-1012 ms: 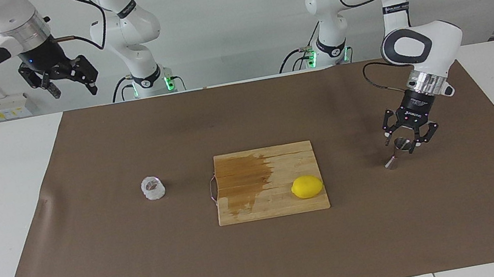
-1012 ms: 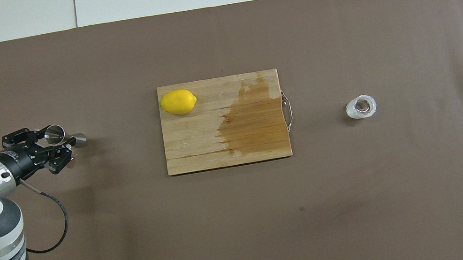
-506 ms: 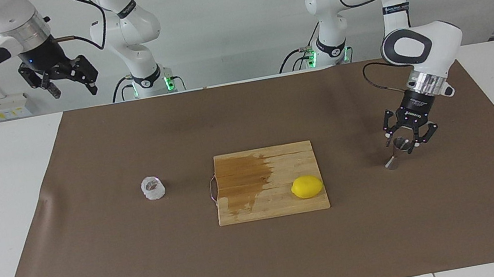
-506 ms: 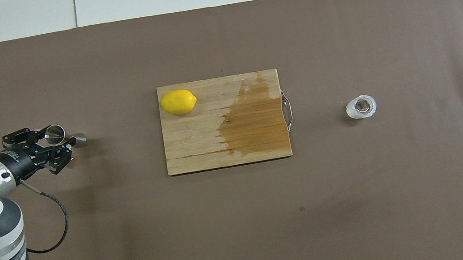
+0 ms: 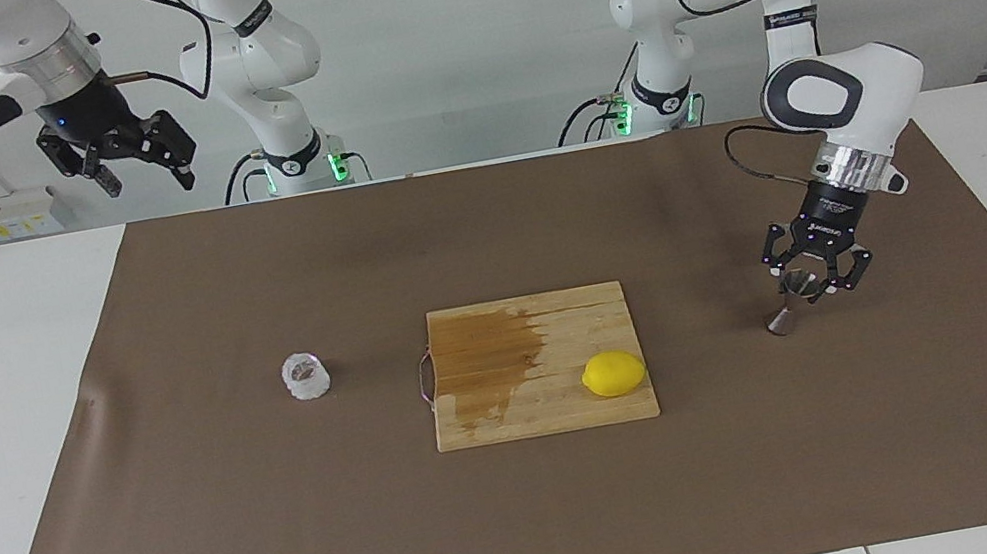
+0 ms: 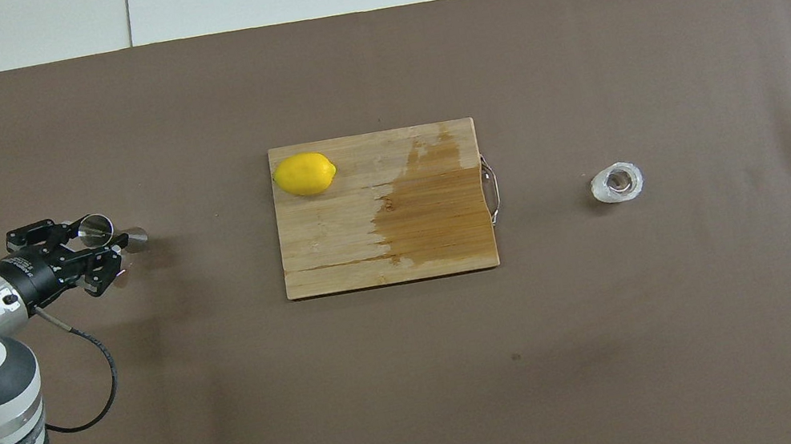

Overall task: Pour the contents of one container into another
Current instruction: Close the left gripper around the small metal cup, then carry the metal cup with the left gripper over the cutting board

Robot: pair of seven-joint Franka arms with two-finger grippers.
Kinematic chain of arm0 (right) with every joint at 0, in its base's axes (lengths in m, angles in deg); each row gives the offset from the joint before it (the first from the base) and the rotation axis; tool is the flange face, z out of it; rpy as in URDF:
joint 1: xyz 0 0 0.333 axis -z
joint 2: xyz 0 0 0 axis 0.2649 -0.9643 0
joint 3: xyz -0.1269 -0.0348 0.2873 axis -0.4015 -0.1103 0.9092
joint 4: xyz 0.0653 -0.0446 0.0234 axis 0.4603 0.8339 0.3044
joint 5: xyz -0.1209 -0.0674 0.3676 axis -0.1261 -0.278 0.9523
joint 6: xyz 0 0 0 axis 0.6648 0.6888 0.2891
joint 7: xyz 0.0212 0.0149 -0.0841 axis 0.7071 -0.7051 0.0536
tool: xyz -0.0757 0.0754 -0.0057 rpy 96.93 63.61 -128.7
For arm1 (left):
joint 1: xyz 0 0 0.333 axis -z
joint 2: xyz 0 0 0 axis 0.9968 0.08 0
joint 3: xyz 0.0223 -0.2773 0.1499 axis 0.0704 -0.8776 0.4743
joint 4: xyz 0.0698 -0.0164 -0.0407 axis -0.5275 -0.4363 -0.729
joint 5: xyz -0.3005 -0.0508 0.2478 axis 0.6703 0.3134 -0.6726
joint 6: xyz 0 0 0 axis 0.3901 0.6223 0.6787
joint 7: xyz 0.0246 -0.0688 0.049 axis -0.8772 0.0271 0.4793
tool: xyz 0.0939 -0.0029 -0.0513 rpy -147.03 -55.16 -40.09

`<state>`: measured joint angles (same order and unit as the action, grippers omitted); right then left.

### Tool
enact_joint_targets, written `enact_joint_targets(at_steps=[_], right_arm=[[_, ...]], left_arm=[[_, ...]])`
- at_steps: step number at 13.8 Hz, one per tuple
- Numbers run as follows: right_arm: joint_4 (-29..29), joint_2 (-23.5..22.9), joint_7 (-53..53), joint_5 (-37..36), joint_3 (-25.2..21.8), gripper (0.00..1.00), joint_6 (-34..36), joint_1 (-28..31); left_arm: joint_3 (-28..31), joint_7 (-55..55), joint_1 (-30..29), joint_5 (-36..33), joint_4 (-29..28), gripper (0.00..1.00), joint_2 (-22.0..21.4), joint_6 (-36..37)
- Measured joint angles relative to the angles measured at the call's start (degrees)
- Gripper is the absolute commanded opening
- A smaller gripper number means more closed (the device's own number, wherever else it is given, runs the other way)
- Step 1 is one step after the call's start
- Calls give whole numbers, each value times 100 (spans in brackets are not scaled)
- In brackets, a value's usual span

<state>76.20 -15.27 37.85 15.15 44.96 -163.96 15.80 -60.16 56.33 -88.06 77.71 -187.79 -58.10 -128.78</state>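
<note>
The steel jigger point(image 5: 782, 322) rests with its base on the brown mat at the left arm's end of the table and leans toward my left gripper point(image 5: 816, 289). The left gripper is shut on the jigger's upper cup. In the overhead view the jigger point(image 6: 134, 237) sticks out of the left gripper point(image 6: 97, 247), its open rim between the fingers. The small textured glass cup point(image 5: 305, 377) stands alone on the mat toward the right arm's end, also in the overhead view point(image 6: 617, 184). My right gripper point(image 5: 133, 163) waits open and empty, high above the table's robot-side edge.
A wooden cutting board point(image 5: 493, 389) with a dark wet stain lies mid-table between cup and jigger. A lemon point(image 5: 613, 374) sits on its corner nearest the jigger, on the side farther from the robots. A brown mat point(image 5: 295, 535) covers the table.
The left gripper's fingers have closed in a little around the jigger's upper cup, and the jigger has tipped slightly more upright. The right arm has not moved.
</note>
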Motion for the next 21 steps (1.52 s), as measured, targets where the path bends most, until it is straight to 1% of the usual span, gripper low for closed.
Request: enact_joint_targets(at_steps=[2,3,9,11,14,16,21], right_arm=[[0,0,0,0,0,100,0,0],[0,0,0,0,0,100,0,0],[0,0,0,0,0,100,0,0],[0,0,0,0,0,100,0,0],[0,0,0,0,0,100,0,0],[0,0,0,0,0,100,0,0],[0,0,0,0,0,100,0,0]], left_arm=[[0,0,1,0,5,4,0,0],[0,0,4,0,21,3,0,3],[-9,0,17,0,157,3,-6,52],[-28,3,22,0,251,3,-38,190],[-52,122,85,1,330,3,-196,485],[-73,410,247,1,362,3,-311,585],[-102,1176,1081,1,391,3,-571,570]])
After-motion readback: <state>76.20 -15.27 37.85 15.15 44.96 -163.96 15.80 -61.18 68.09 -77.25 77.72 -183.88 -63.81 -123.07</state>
